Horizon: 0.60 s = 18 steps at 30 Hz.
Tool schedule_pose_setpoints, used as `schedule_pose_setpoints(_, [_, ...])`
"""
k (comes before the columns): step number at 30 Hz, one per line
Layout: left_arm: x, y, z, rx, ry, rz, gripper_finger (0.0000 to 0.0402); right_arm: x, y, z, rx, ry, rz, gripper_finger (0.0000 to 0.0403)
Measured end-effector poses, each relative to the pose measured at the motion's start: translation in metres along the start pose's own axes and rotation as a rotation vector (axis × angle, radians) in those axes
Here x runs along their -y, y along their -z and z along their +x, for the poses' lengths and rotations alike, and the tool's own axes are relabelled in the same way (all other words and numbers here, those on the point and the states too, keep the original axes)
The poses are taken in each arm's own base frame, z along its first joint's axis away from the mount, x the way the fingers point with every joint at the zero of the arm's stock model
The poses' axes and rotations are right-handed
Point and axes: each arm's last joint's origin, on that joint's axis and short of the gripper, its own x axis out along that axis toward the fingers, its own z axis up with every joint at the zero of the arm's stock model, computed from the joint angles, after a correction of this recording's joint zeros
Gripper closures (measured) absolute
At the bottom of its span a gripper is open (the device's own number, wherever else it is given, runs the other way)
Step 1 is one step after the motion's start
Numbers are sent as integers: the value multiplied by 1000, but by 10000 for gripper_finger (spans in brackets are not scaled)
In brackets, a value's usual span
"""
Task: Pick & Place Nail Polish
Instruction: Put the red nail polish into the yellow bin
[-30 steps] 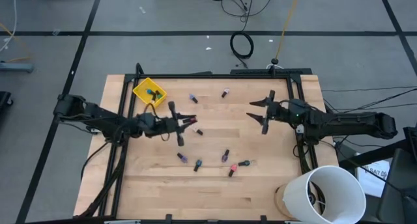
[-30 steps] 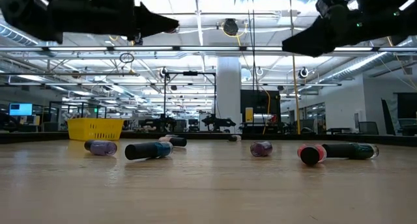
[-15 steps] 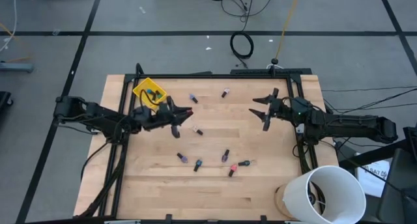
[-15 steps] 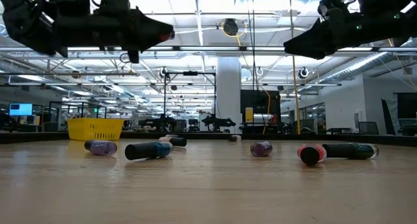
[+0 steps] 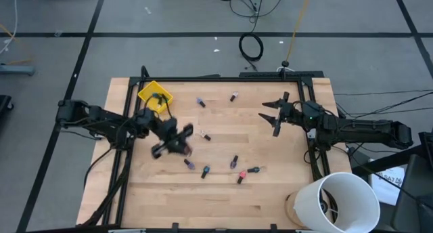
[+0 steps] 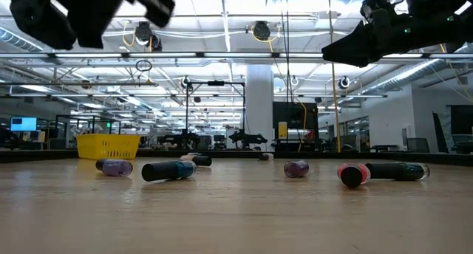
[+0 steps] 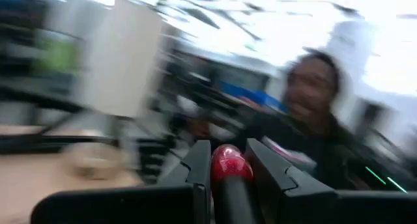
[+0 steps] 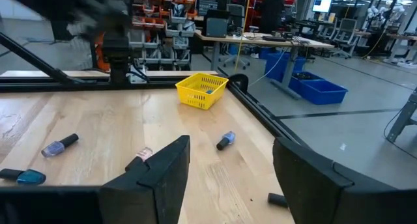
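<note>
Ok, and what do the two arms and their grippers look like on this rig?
Both arms are dark, near-black, jointed links with black cables trailing off the table's sides. The left gripper has two flat, blocky black fingers. The right gripper has wider black fingers with angled edges; from above they fork into pointed prongs. A small green light shows on the right arm.

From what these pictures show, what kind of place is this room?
Probably a big open robotics lab or workshop. Beyond the wooden table the low view shows long rows of ceiling lights, and the right wrist view shows desks with monitors and blue bins on a concrete floor.
</note>
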Motion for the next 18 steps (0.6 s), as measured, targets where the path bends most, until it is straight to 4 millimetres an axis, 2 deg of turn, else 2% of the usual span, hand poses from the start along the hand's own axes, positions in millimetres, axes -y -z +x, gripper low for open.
schedule_pose_setpoints(3, [9,-2,13,-25,97,71,349,0,0,0,-1,3,0,195])
schedule_pose_setpoints(8, [2,1,15,-58,6,55,349,0,0,0,0,4,0,195])
schedule_pose_setpoints(14, [-19,3,1,-80,-214,38,349,0,0,0,0,4,0,195])
schedule_pose_setpoints(18, [-26,4,-15,-111,-387,114,349,0,0,0,-4,4,0,195])
